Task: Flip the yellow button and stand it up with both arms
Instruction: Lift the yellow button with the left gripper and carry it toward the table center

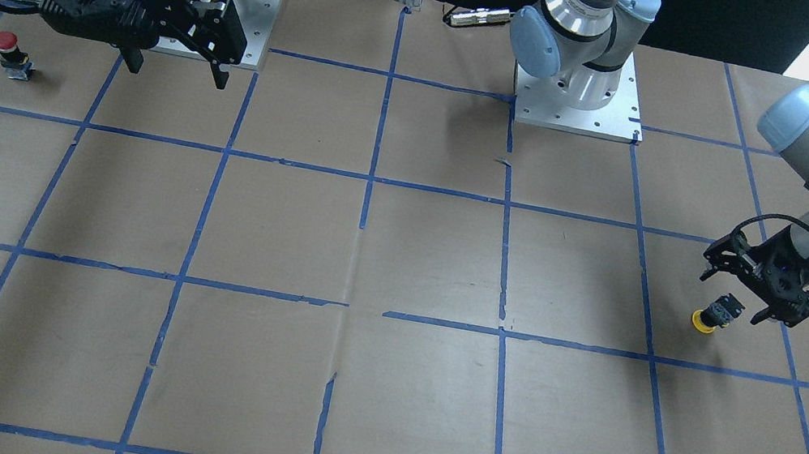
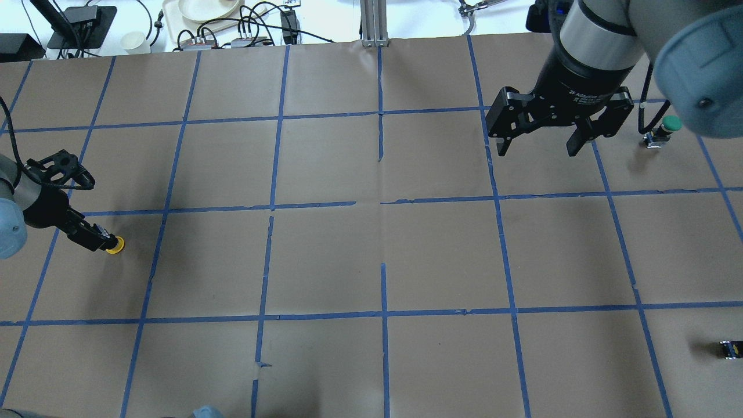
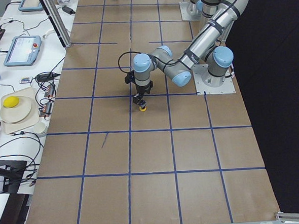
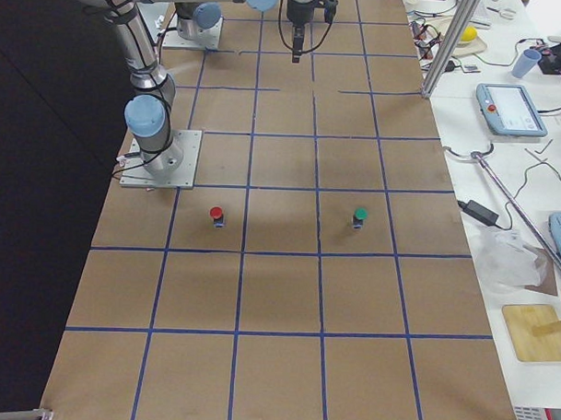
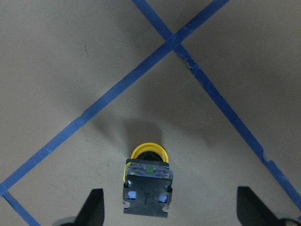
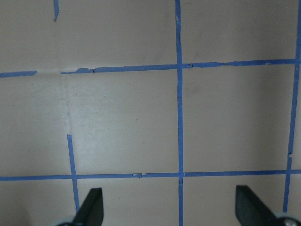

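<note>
The yellow button (image 1: 715,313) rests on the brown paper near the table's left end, yellow cap down and black body up. In the left wrist view the button (image 5: 146,186) sits between my left gripper's (image 5: 171,207) two fingers with a gap on each side. The left gripper (image 1: 735,299) is open and hangs low over the button without touching it. The cap also shows in the overhead view (image 2: 115,245). My right gripper (image 2: 540,145) is open and empty, held high over the far right of the table; its wrist view shows only paper and tape.
A red-capped button (image 1: 6,52) and a green-capped button (image 2: 667,128) stand on the right side of the table. Blue tape lines grid the paper.
</note>
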Controlling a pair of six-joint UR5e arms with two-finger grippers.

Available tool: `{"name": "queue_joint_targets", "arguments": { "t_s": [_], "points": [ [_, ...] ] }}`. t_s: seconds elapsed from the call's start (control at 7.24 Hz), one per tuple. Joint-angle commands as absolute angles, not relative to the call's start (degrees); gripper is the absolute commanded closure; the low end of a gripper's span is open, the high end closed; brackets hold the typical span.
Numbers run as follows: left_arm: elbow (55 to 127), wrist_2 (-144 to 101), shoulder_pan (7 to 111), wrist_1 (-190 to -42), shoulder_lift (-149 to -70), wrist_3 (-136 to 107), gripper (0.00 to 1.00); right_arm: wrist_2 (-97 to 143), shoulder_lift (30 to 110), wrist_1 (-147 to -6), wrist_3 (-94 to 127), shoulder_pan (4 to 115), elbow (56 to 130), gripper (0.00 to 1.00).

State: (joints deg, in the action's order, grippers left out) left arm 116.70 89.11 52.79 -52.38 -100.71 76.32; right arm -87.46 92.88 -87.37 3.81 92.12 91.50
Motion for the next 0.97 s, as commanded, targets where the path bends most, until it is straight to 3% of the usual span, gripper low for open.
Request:
{"name": "queue_joint_targets", "arguments": {
  "t_s": [0.0,0.55,0.69,0.83],
  "points": [
    [116.8,88.94,52.56,-51.77,-101.6,77.6,0.04,-87.36,92.9,-87.36,3.95,92.11,91.49,0.01],
    [117.16,88.77,52.56,-46.85,-103.89,81.12,0.05,-86.92,92.99,-87.27,4.22,92.11,91.49,0.01],
    [117.25,88.86,52.56,-46.93,-104.15,81.21,0.09,-86.92,92.99,-87.28,4.22,92.11,91.49,0.01],
    [117.16,89.73,52.47,-47.11,-104.15,81.21,0.21,-86.92,92.99,-87.19,4.22,92.11,91.49,0.01]
  ]
}}
